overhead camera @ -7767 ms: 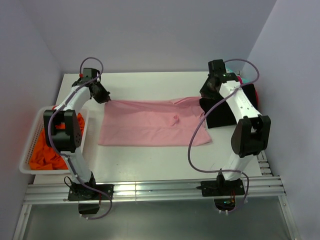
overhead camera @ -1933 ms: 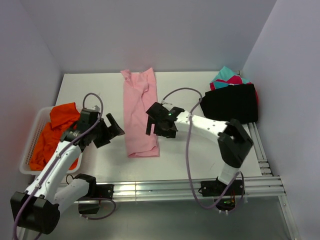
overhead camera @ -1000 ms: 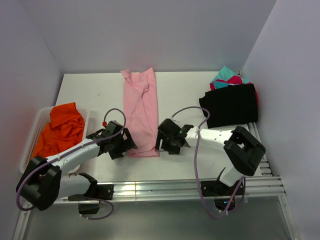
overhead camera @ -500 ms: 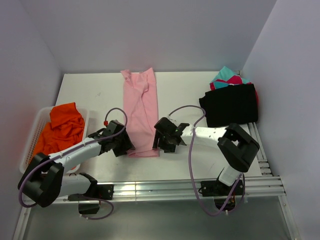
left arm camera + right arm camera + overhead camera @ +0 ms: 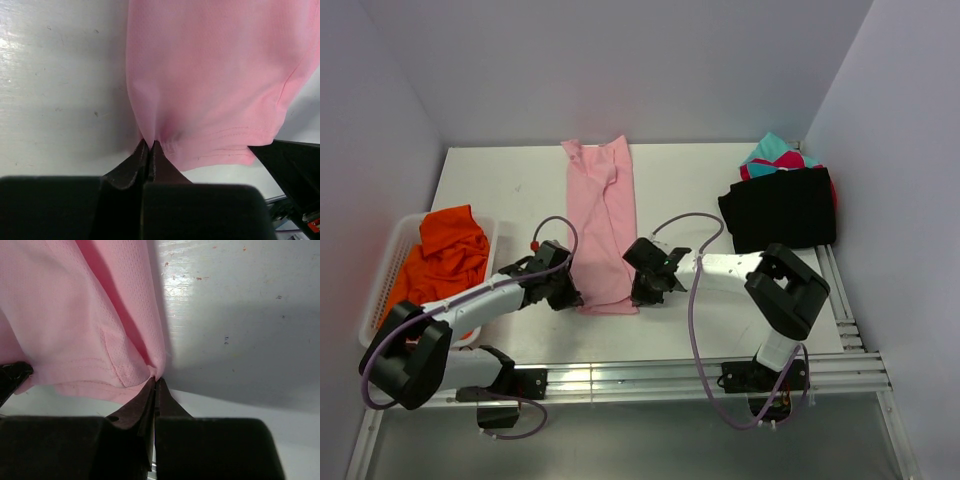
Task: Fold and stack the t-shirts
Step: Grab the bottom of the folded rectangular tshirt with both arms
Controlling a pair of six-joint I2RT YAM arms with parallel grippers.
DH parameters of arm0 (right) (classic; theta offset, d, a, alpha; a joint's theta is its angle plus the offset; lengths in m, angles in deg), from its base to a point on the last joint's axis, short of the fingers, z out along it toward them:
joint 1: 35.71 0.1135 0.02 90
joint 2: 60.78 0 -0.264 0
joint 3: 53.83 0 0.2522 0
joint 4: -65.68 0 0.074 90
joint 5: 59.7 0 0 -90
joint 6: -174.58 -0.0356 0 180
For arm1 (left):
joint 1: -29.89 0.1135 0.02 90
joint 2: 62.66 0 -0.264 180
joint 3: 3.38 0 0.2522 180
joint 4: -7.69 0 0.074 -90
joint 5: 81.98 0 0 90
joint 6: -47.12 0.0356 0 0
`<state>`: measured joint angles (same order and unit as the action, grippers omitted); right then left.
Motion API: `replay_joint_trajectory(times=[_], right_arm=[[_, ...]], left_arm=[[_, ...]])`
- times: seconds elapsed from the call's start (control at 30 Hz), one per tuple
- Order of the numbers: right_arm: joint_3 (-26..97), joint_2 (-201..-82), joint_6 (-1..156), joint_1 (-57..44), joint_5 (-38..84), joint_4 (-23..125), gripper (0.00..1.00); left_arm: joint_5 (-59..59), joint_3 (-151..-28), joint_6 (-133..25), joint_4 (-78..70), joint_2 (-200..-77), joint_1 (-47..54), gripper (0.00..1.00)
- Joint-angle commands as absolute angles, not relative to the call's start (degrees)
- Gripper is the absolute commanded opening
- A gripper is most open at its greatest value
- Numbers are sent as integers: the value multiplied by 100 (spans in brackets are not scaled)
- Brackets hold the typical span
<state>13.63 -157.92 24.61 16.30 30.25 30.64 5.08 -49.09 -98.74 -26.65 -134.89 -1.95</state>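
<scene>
While the left pincer (image 5: 148, 145) and the right pincer (image 5: 155, 381) each clench a near corner, the light pink t-shirt (image 5: 603, 225) lies as a long narrow strip on the tabletop (image 5: 690, 190).
Both pincers sit low, fingers shut tight on the hem; the strip runs from them toward the far wall. A folded black t-shirt (image 5: 780, 208) rests at the right edge. An orange t-shirt (image 5: 445, 250) fills the white basket (image 5: 382, 290) at the left.
</scene>
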Motion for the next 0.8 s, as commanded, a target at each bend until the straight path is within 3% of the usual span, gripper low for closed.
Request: replay_joint_trajectory(times=[0.0,0.4,0.77], right_arm=[[1592,-15869,2446,1668,3188,2933,0],[943,-14850,2481,1667,3425,2345,0],[844,-13382,2174,1676,3583,1484,0]], left_arm=[[573,-4975,-9764,-2654,-13543,-210,0],[636,-4835,-9957,-3727,-11875,-210,0],[371,-5133,-10317,-4517,-11400,-210,0]])
